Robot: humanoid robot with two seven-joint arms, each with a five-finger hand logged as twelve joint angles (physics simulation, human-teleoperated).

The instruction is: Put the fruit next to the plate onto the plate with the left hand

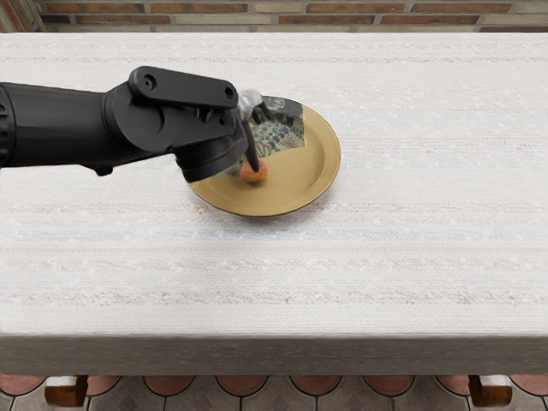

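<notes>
A small orange fruit [254, 173] lies on the yellow-brown plate [304, 175], near its left side. My left hand [250, 144] reaches in from the left and hangs over the plate's left part, just above the fruit. A dark finger [252, 154] points down and touches or nearly touches the fruit's top. The wrist and forearm hide most of the hand, so its grasp on the fruit is unclear. A patterned dark patch [282, 133] shows on the plate behind the hand.
The plate sits on a long table with a pale cloth [411, 257]. A brick wall [342, 13] runs behind the table's far edge. Tiled floor and table feet show below the front edge.
</notes>
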